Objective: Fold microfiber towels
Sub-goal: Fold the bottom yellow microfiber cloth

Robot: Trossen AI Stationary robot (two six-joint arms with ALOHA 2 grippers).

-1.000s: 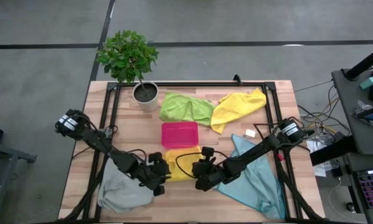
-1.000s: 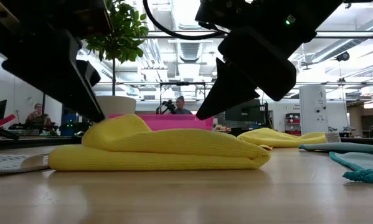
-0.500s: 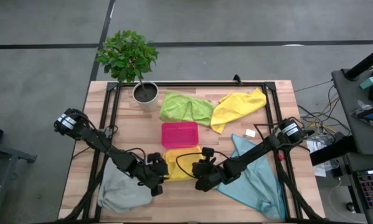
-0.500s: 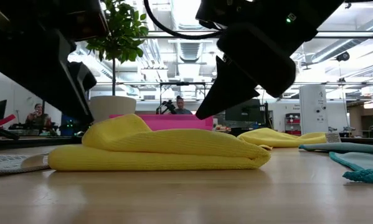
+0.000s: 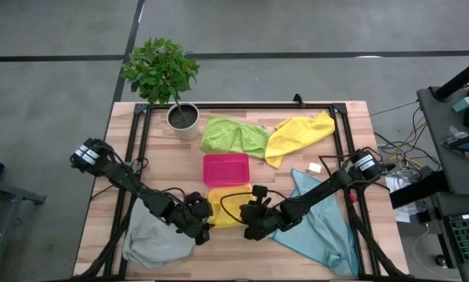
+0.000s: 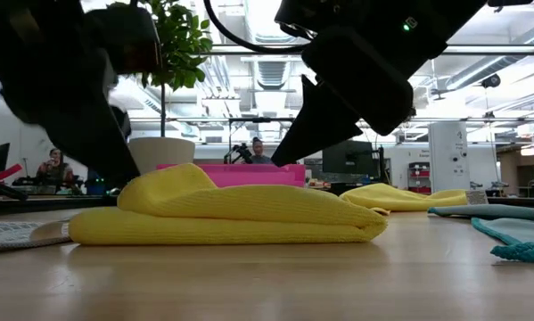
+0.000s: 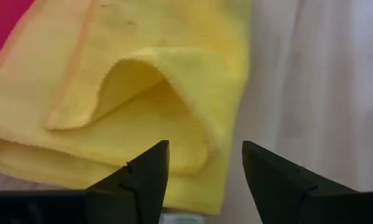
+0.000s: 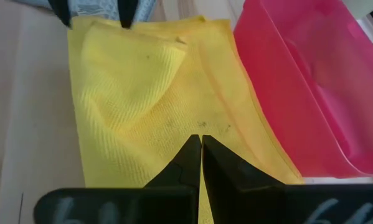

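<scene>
Between both grippers, folded yellow towel (image 5: 225, 213) is lying flat on table (image 5: 164, 168), touching pink tray (image 5: 225, 168). Left gripper (image 7: 205, 163) is sitting open over towel's raised fold, gripping nothing, grey towel (image 5: 152, 239) just beside it. Right gripper (image 8: 201, 144) is hovering closed above towel's opposite edge, holding nothing, teal towel (image 5: 324, 223) behind it.

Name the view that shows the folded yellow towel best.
The right wrist view: the folded yellow towel takes up the middle of it. The low view shows its side, the left wrist view one corner, and the high view only a strip between the arms.
</scene>
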